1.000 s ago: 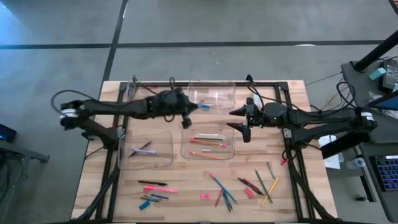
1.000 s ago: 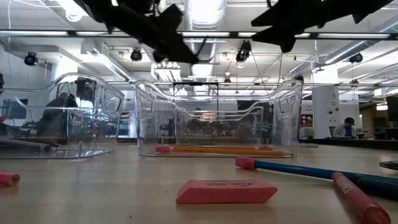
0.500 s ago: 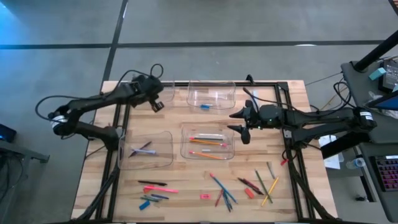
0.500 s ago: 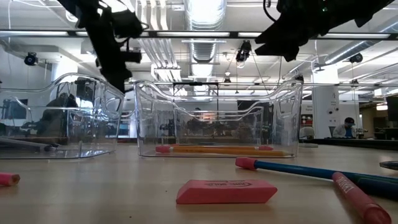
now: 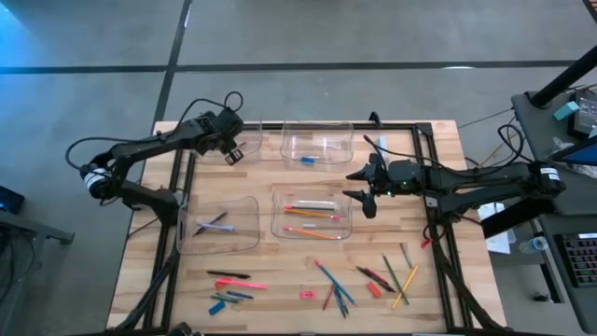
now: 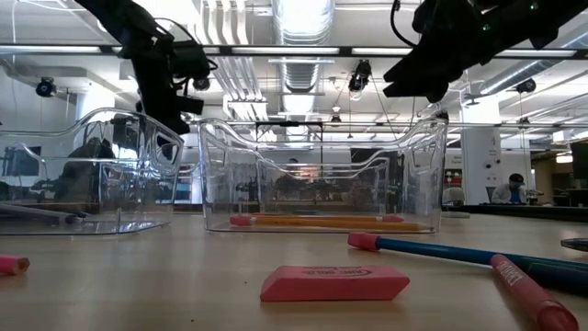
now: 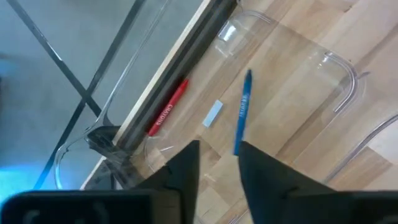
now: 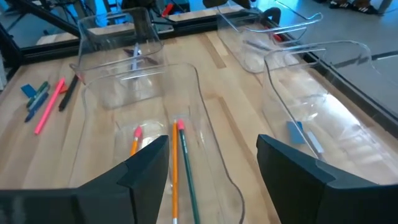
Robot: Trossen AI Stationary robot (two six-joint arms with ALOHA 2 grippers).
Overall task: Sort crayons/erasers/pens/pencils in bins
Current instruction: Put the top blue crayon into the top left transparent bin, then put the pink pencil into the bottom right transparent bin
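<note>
The left gripper (image 5: 235,154) is held over the bin (image 5: 211,140) at 11 o'clock, fingers slightly parted, a blue crayon (image 7: 242,112) seen beneath. The right gripper (image 5: 358,185) is spread wide, empty, at centre.

Four bins (image 5: 316,142) cluster mid-bench (image 5: 429,308); loose pens (image 5: 229,275), pencils (image 5: 403,280), crayons (image 5: 224,302), erasers (image 5: 308,295) along frame bottom.

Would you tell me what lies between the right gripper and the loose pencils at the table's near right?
In the high view, only bare wooden table lies between the right gripper and the loose pencils; the pencil bin sits off to the side.
</note>
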